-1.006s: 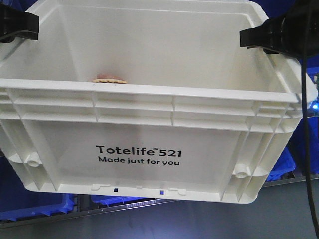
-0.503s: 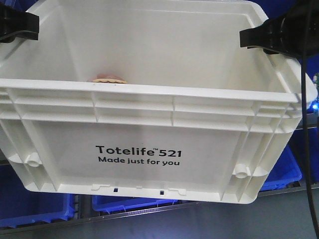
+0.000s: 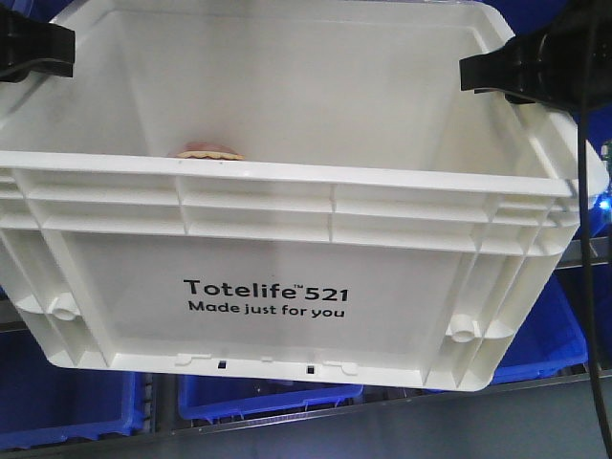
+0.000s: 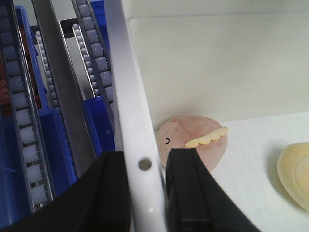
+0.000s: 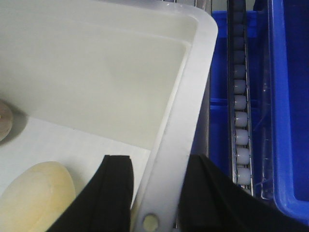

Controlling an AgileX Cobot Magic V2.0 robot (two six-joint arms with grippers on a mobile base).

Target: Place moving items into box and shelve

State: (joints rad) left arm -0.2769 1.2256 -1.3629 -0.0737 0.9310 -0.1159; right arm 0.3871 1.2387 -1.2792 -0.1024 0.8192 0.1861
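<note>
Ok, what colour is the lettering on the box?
Black lettering on the white box, shown best in the exterior front-facing view.

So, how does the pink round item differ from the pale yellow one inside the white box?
The pink item carries a small dark mark and a yellow scalloped strip; the pale yellow item shows neither. The pink item sits near a corner of the white box; the pale yellow item lies further out on the floor. Both are rounded and rest inside it.
</note>
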